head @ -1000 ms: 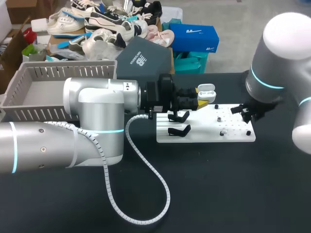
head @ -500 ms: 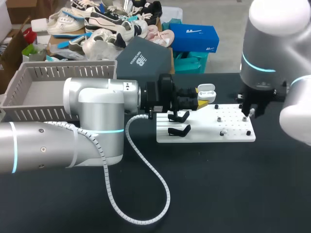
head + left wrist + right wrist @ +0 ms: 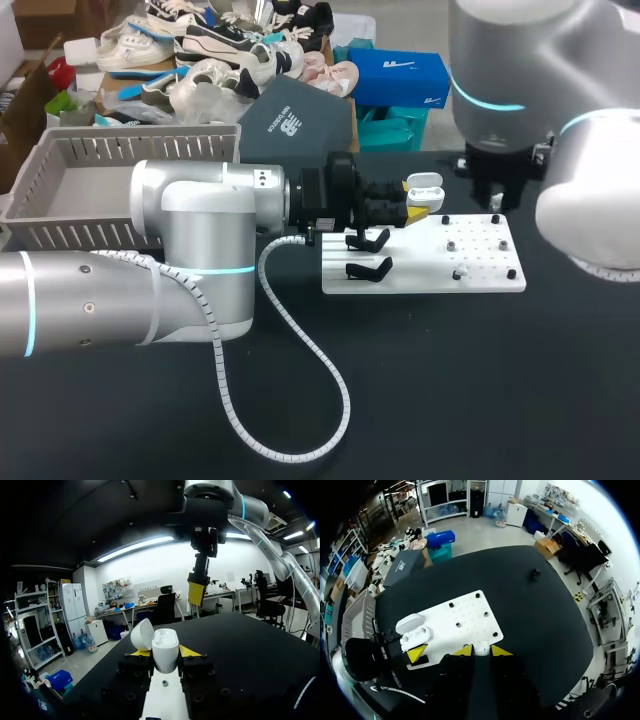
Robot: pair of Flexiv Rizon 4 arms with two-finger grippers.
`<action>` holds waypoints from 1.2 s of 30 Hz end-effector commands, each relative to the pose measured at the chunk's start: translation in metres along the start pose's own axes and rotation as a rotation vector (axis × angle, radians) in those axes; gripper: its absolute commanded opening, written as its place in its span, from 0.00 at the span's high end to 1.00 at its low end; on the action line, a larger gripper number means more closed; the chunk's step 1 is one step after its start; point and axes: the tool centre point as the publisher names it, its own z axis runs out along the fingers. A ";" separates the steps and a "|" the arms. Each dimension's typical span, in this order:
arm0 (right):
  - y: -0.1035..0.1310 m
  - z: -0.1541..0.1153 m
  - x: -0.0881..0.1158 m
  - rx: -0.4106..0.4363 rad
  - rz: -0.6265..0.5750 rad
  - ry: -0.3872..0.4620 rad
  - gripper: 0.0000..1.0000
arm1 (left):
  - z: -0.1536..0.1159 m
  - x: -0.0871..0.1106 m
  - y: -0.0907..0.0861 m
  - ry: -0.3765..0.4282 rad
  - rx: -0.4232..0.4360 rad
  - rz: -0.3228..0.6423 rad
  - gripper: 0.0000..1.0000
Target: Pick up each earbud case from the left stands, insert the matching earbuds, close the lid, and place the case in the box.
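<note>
Well off the left of the flat white perforated board (image 3: 430,276), a grey slatted plastic basket (image 3: 95,160) stands at the table's far side. The bulky silver left arm (image 3: 190,240) stretches from that side toward the board, and the left gripper (image 3: 418,210) ends over the middle of the board's far edge. Its yellow tips press on either side of a glossy white earbud case (image 3: 426,186), clamped at the base and held upright above that edge. The rounded lid (image 3: 141,634) is tipped back and open. Below and to the left of the case, two black forked stands (image 3: 368,254) sit on the board's left part, one behind the other. Small black pegs (image 3: 452,245) dot the board's right part. The right arm (image 3: 510,80) hangs over the board's far right edge, its right gripper (image 3: 481,652) pointing down. A small white earbud (image 3: 481,646) is pinched between its two yellow tips, clear of the board's surface, to the right of the case and apart from it.
</note>
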 end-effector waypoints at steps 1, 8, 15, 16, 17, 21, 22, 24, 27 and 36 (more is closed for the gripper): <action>0.009 -0.016 0.003 0.044 0.032 -0.015 1.00 | 0.000 0.001 0.000 -0.004 -0.002 0.001 1.00; 0.024 -0.027 0.003 0.054 0.079 -0.024 1.00 | 0.000 0.001 0.000 -0.004 -0.002 0.001 1.00; 0.042 -0.024 0.000 0.047 0.122 -0.027 1.00 | 0.000 0.001 0.000 -0.004 -0.002 0.001 1.00; 0.044 -0.023 0.000 0.044 0.126 -0.026 1.00 | 0.000 0.001 0.000 -0.004 -0.002 0.001 1.00; 0.047 -0.021 -0.001 0.044 0.132 -0.024 1.00 | 0.000 0.001 0.000 -0.004 -0.002 0.001 1.00; 0.056 -0.016 -0.004 0.049 0.142 -0.019 1.00 | 0.000 0.001 0.000 -0.004 -0.002 0.001 1.00; 0.058 -0.015 -0.005 0.049 0.143 -0.018 1.00 | 0.000 0.001 0.000 -0.004 -0.002 0.001 1.00; 0.061 -0.013 -0.006 0.052 0.155 -0.016 1.00 | 0.000 0.001 0.000 -0.004 -0.002 0.001 1.00; 0.065 -0.010 -0.008 0.059 0.178 -0.019 1.00 | 0.000 0.001 0.000 -0.004 -0.002 0.001 1.00; 0.069 -0.007 -0.008 0.052 0.248 -0.022 1.00 | 0.000 0.001 0.000 -0.004 -0.002 0.001 1.00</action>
